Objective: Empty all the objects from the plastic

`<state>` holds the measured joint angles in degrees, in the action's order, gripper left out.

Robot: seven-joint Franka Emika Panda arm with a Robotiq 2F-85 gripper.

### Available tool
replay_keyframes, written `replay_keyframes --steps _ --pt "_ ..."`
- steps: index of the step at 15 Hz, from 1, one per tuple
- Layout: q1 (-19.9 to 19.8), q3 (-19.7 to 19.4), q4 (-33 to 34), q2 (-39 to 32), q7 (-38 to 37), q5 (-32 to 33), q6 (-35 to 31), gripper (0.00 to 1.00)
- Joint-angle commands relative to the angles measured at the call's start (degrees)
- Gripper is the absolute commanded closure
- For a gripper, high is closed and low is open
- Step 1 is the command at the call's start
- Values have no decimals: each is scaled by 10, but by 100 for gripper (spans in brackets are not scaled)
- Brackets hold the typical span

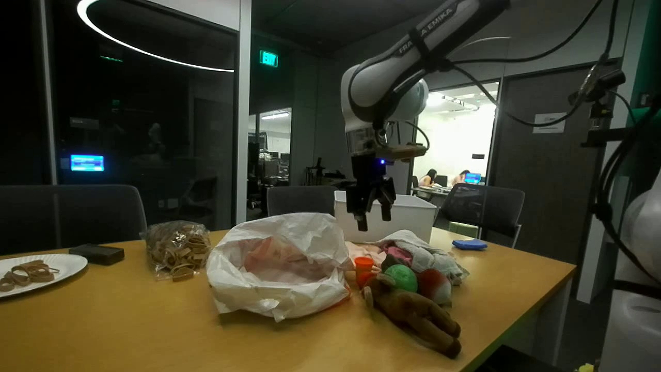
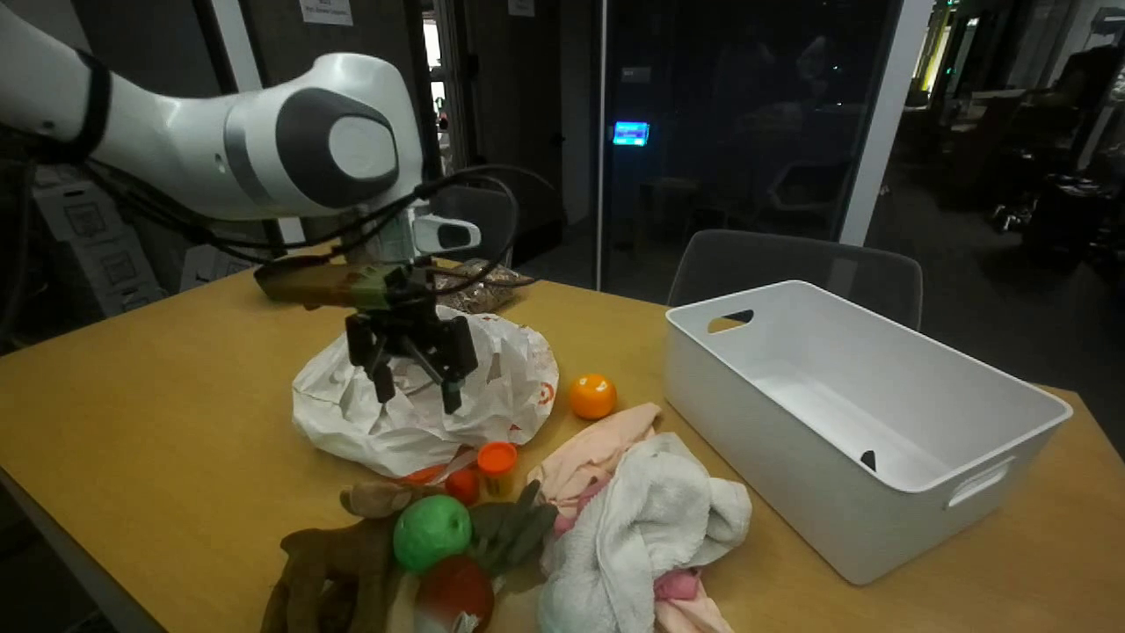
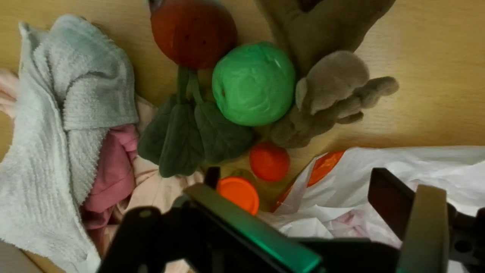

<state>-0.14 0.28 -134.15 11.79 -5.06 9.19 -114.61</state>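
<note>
The white plastic bag (image 1: 281, 305) lies on the table with its mouth open in an exterior view; it also shows in the wrist view (image 3: 428, 163). Pinkish material shows in it; I cannot tell whether it is contents or print. My gripper (image 2: 418, 397) is open and empty above the bag's edge, its fingers wide apart in the wrist view (image 3: 297, 182). Outside the bag lie an orange-lidded jar (image 3: 238, 195), a red ball (image 3: 269, 162), a green ball (image 3: 254, 83), a brown plush (image 3: 333, 81), a red leafy plush (image 3: 193, 34), a grey towel (image 3: 94, 91), pink cloth (image 3: 113, 170) and an orange fruit (image 2: 593, 396).
A white bin (image 2: 747, 404) stands beyond the cloths. A clear bag of rubber bands (image 1: 178, 248), a black box (image 1: 97, 253) and a paper plate (image 1: 67, 264) with bands lie past the plastic bag. A blue item (image 1: 469, 244) lies near the table's edge.
</note>
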Motion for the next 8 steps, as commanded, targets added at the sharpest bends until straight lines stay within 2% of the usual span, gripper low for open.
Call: replay_keyframes --steps 1,4,5,8 --pt "6 9 25 45 6 -19 89 0" --pt "7 8 35 66 10 -35 132 0" --pt "4 11 28 49 0 -18 107 0" --pt "4 11 29 60 0 -22 120 0"
